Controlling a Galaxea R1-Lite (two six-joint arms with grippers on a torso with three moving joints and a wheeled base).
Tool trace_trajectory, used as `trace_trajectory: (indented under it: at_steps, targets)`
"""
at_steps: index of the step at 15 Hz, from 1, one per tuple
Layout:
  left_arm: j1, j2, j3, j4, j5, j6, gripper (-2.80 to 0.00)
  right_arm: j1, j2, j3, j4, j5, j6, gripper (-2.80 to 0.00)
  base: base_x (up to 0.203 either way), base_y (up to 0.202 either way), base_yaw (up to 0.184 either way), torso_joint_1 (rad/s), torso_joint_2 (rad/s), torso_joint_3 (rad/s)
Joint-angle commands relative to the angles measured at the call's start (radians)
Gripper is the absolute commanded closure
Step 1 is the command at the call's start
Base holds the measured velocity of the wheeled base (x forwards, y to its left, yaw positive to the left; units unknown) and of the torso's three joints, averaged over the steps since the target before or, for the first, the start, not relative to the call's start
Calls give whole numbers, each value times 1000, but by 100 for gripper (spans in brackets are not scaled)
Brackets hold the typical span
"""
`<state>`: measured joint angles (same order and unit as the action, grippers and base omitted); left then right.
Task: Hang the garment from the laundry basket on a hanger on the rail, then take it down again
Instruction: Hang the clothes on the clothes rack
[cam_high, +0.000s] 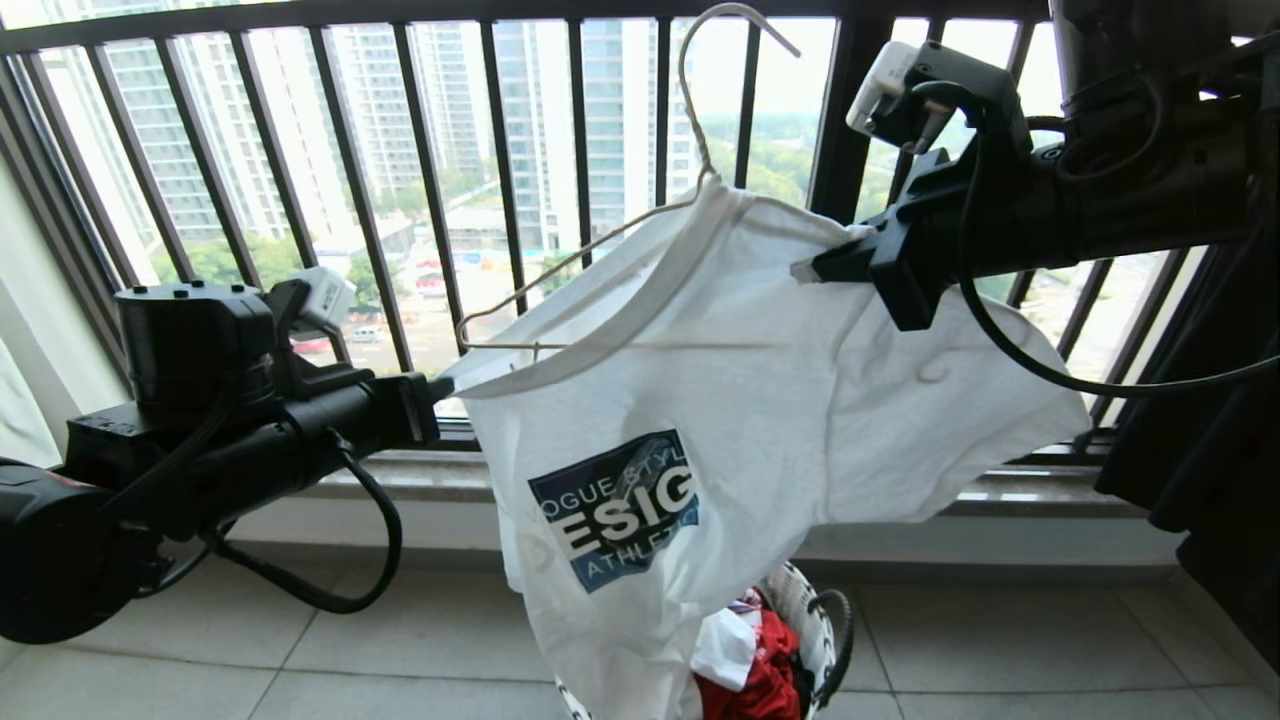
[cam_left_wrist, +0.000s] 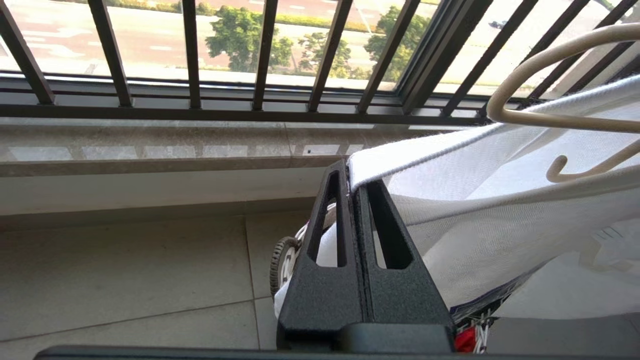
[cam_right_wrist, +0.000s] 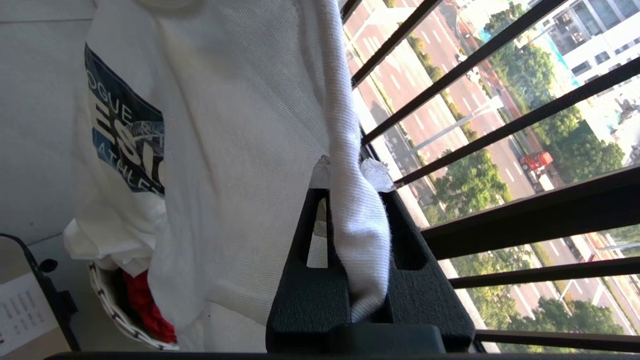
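The garment (cam_high: 760, 400), a white T-shirt with a blue lettered logo, hangs stretched between both grippers in front of the window. The thin beige wire hanger (cam_high: 586, 256) sits inside its neck opening, with its hook free in the air above. My left gripper (cam_high: 440, 385) is shut on the shirt's edge (cam_left_wrist: 380, 165) at the lower left. My right gripper (cam_high: 805, 268) is shut on the shirt's shoulder, higher on the right. The hanger's end (cam_left_wrist: 525, 75) shows beside the cloth. The laundry basket (cam_high: 815, 620) stands on the floor below the shirt. The rail is out of view.
A black barred window railing (cam_high: 430, 180) and a stone sill (cam_high: 420, 475) run just behind the shirt. Red cloth (cam_high: 765, 680) and other laundry lie in the basket. A dark cloth (cam_high: 1200, 450) hangs at the right edge. Tiled floor (cam_high: 300, 650) lies below.
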<state>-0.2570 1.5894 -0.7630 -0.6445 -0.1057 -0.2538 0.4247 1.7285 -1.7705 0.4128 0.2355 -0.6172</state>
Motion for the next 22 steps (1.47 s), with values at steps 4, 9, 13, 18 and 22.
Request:
trace_trajectory:
  at_steps: [4,9,13,18,22]
  targets:
    - [21,-14,-16,-4,0,-2,0,-10,-2,45,1,1,-25,0,0,0,0,0,0,0]
    - [21,-20,-22,-4,0,-2,0,-9,28,54,-6,-1,-42,0,0,0,0,0,0,0]
    - [21,-39,-45,-8,0,-10,0,-1,42,67,-8,-3,-53,0,0,0,0,0,0,0]
    - [-3,-81,-101,107,-2,-10,0,9,74,68,-58,-22,-53,0,0,0,0,0,0,0]
    - [-29,-73,-179,149,1,-6,0,9,92,70,-92,-28,-55,0,0,0,0,0,0,0]
